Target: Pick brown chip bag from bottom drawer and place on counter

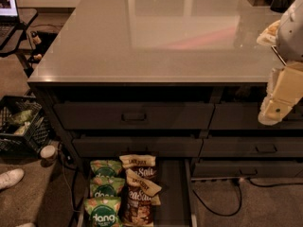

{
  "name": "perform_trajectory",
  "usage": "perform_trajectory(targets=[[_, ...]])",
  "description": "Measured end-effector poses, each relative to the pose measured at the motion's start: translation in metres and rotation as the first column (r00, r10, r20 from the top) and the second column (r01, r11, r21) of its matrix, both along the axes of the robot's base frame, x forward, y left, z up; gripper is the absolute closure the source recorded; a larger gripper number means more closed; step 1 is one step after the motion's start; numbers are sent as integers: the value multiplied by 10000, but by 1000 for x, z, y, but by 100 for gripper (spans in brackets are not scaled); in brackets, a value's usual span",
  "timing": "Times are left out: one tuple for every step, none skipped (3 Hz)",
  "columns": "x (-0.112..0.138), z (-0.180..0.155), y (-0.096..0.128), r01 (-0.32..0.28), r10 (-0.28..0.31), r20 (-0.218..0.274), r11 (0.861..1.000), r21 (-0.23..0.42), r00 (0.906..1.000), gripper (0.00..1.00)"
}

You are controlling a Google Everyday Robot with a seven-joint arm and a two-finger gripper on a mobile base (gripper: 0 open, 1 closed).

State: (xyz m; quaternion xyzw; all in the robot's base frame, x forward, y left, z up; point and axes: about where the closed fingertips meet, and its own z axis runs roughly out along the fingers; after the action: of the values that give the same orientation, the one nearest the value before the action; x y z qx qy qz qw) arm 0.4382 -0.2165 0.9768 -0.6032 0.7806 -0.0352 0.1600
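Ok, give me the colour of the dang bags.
Dang bags: green, white lettering, in the camera view. The gripper hangs at image right beside the counter.

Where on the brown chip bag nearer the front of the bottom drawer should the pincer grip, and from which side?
Probably its tilted cream-tan top band, from above: the brown chip bag lies flat in the bottom drawer, green bags crowding one side, so that band looks the freest edge. The pincer hangs far right, beside the counter.
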Motion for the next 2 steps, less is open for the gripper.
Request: perform_trajectory(targets=[[0,0,0,0,0,0,10000,0,10000,0],[-10,-11,6,2,-1,-177,10000,47,9998,0]])
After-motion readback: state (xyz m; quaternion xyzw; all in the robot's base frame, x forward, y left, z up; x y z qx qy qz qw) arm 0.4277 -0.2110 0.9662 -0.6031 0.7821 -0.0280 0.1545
